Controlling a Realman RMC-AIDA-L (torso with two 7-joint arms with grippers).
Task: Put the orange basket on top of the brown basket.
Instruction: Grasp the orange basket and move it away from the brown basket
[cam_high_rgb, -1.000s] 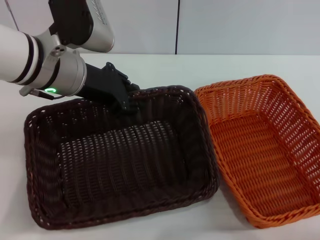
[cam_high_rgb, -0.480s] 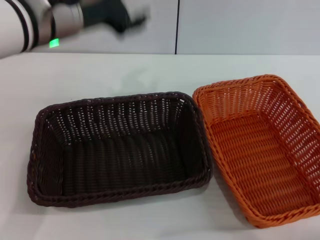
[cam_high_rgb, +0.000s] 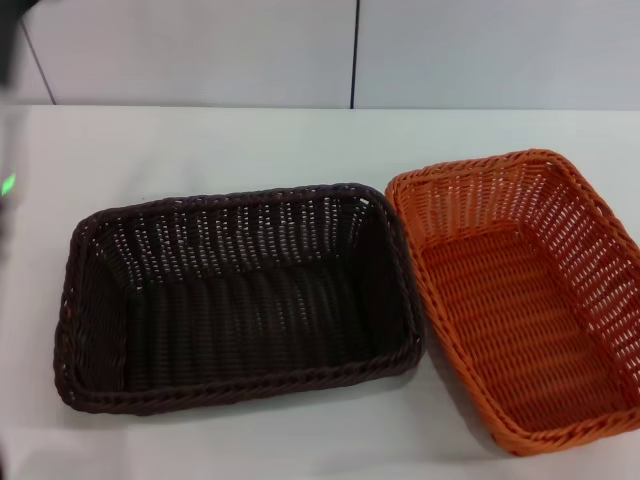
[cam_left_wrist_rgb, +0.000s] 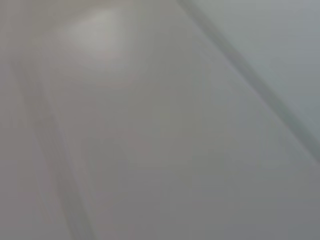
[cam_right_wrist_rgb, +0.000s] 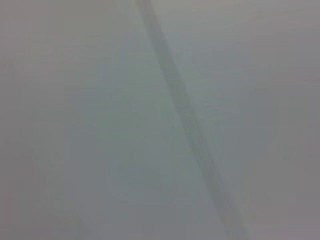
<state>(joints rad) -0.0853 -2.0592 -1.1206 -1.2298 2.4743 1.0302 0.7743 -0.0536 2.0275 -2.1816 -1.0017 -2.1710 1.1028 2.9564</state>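
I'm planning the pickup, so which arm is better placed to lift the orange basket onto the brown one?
Probably the right. The orange basket sits on the robot's right side of the table, with the brown basket between it and the left side. Neither end effector shows in any view, so this rests on layout alone.

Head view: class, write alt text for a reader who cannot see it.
A brown basket and an orange basket sit side by side on a white table, rims touching, orange on the right. Both are empty; neither gripper is visible.
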